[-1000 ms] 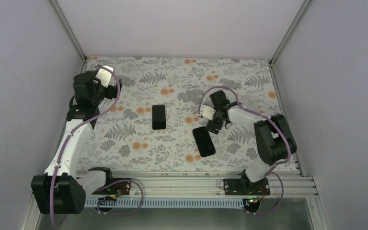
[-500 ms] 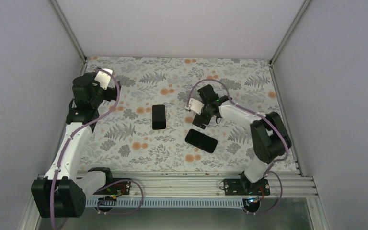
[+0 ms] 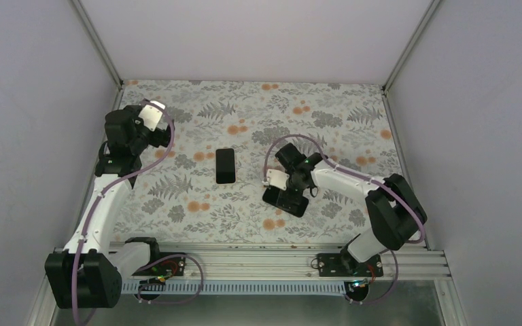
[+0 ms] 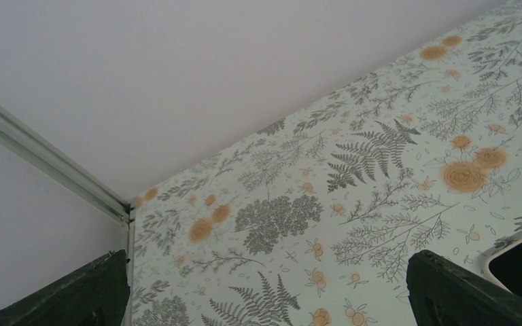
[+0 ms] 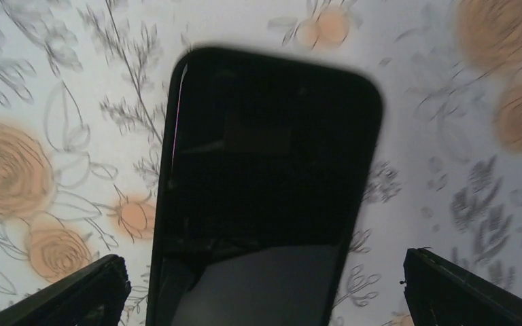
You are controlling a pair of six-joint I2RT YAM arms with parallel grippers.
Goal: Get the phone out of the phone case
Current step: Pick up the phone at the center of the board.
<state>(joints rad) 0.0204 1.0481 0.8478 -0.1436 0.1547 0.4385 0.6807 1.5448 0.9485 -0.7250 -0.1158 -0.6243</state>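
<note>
The floral-print table (image 3: 353, 129) fills the floor of the white-walled cell. The left arm (image 3: 102, 204) rises from its base along the left side, its wrist bent high near the far left corner. The right arm (image 3: 353, 180) folds at the elbow on the right and reaches inward, wrist tipped down over the table's near middle. A glossy black slab (image 3: 287, 202) with rounded corners lies flat and slightly askew under that wrist. A second black slab with a pale rim (image 3: 225, 166) lies lengthwise at the table's centre, well apart from the first. Which one is the phone and which the case cannot be told. The right gripper (image 5: 264, 272) is spread wide and grips nothing. Its dark fingers (image 5: 75, 292) stand on either side of the glossy slab's near end, with the slab between. The left gripper (image 4: 272, 299) is likewise spread and empty, and the pale-rimmed slab's corner shows just past its one finger.
</note>
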